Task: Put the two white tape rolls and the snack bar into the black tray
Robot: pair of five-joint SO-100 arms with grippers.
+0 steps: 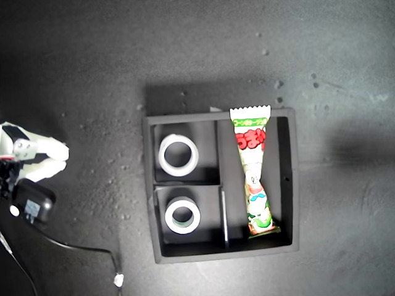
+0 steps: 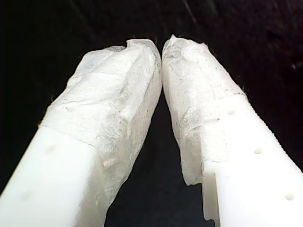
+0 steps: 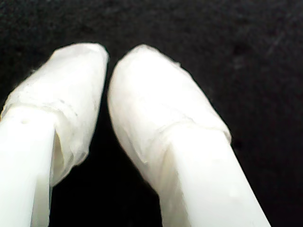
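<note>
Wrapped in white tape, the fingers of my first gripper (image 2: 162, 47) touch at their tips and hold nothing; only dark surface lies behind them. My second gripper (image 3: 108, 59) is closed too, tips almost meeting, empty. At the exterior view's left edge an arm (image 1: 28, 166) and its cable (image 1: 74, 246) sit well apart from the black tray (image 1: 149, 185), with bare dark table (image 1: 92, 74) between. One white tape roll (image 1: 178, 155) lies in the upper small compartment, the other tape roll (image 1: 182, 215) in the lower one. Further right, the snack bar (image 1: 253, 172) lies in the long compartment, its top end over the tray's wall.
</note>
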